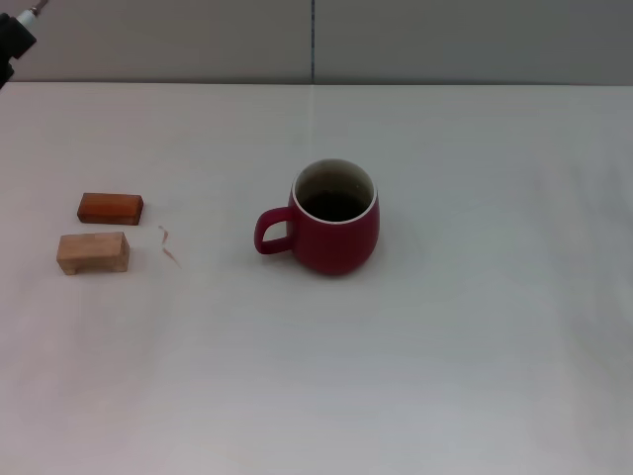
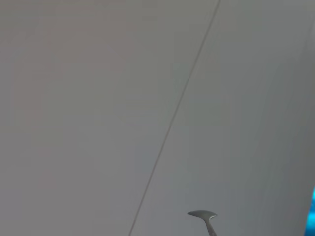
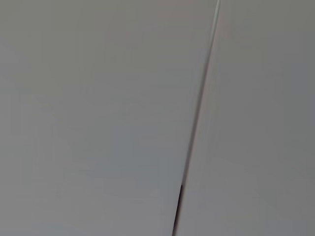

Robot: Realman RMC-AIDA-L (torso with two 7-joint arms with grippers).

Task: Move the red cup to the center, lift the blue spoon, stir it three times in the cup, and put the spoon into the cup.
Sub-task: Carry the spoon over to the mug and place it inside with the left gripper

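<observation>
The red cup [image 1: 336, 220] stands upright mid-surface [image 1: 445, 346], handle pointing left. The spoon's [image 2: 205, 219] grey bowl shows in the left wrist view, up by the left gripper [image 1: 14, 40] at the far left corner. I cannot tell how its jaws stand. Two wooden blocks [image 1: 95, 252] lie well left.

White tabletop [image 1: 475, 346]: lower half and right side of the head view lie open. Rounded dark-red ceramic mug [image 1: 336, 220] stands mid-frame, loop handle toward frame left. Two small wooden blocks, reddish-brown [image 1: 110, 208] and pale [image 1: 93, 252], sit at left, well apart from mug; open lane between them.
</observation>
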